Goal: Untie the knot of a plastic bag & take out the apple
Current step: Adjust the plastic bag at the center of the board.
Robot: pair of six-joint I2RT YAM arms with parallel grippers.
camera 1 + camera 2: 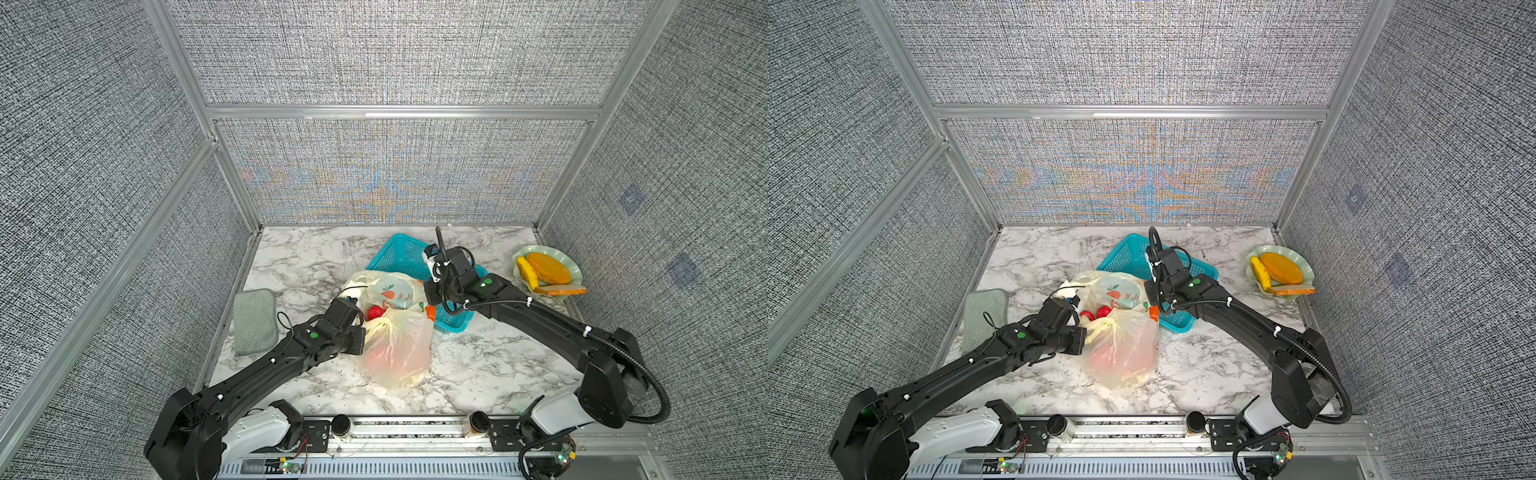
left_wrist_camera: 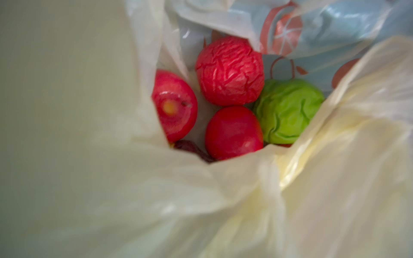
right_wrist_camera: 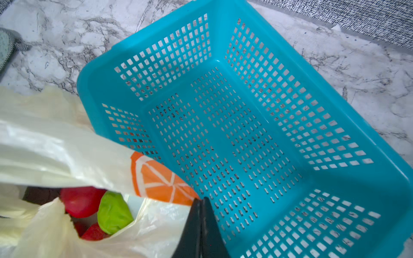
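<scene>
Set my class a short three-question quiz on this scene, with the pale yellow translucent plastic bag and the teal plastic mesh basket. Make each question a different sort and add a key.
1. True or false: the teal plastic mesh basket holds an apple.
2. How many green round pieces show inside the pale yellow translucent plastic bag? A none, B one, C three.
3. Which gripper, jaws shut, meets the bag's edge beside its orange-slice print?

Key
1. False: nothing shows inside it.
2. B: one green crumpled ball.
3. The right gripper.
</scene>
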